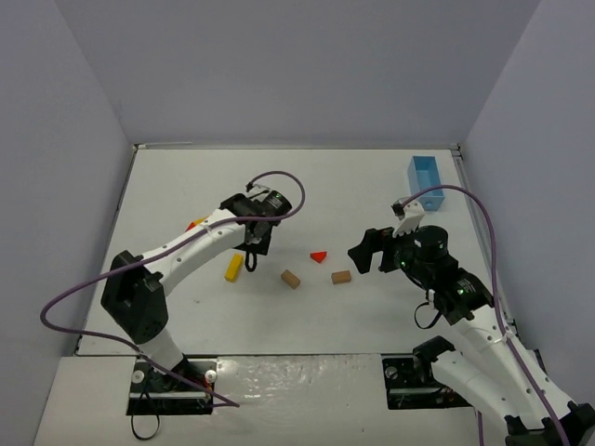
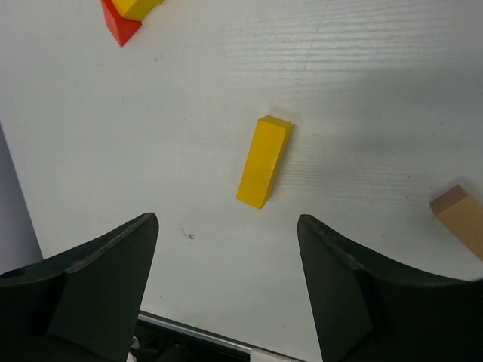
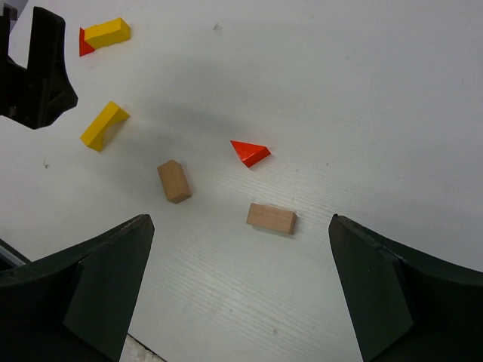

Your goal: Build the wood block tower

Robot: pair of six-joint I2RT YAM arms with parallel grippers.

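Wood block tower is not begun: its pieces lie flat around the middle of the top view, with the left gripper [image 2: 226,222] and right gripper [image 3: 240,222] both released and empty. We judge that jaws closing askew on the slanted yellow block [image 2: 264,161] could spin or skid it, and sloped wedges may slip from the pads. Near to far, we count 2 tan cuboids [image 1: 291,278], 2 red wedges [image 1: 319,255], 2 yellow blocks, with 1 of each touching at left, and 1 light-blue box [image 1: 427,172] upper right.

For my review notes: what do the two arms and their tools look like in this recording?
The left arm and right arm have white links with black joints. A purple cable runs along each. The left tool and right tool each have two matte black, wedge-shaped fingers.
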